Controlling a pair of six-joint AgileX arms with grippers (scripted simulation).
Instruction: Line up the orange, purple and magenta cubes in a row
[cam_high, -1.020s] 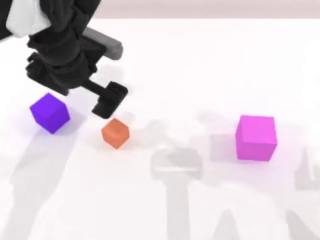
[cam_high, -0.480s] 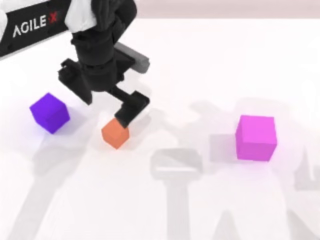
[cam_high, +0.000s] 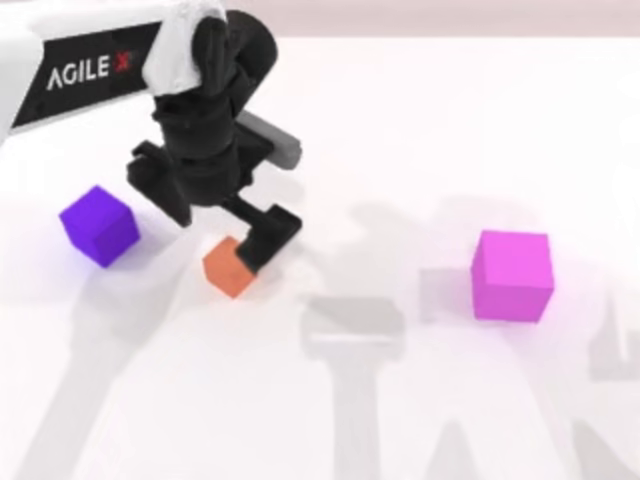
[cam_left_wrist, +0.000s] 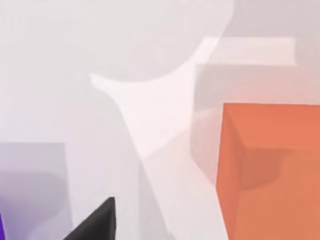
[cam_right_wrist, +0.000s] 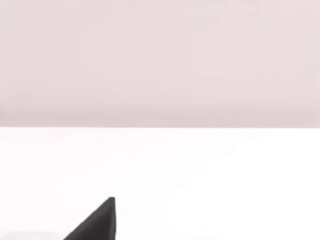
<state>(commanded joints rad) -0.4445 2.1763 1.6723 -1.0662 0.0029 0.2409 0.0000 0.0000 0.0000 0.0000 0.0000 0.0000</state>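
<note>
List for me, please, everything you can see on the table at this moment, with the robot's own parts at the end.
small matte orange cube: one, orange, left of the table's middle, right under the left gripper.
mid-sized matte purple cube: one, deep violet-purple, at the table's far left, apart from the orange one.
large matte magenta cube: one, bright pink-magenta, at the table's right, standing alone.
white table: one, white, bearing all three cubes.
left gripper: one, black, low over the orange cube's far edge.
right gripper: one dark fingertip shows in the right wrist view only; arm out of the top view.
</note>
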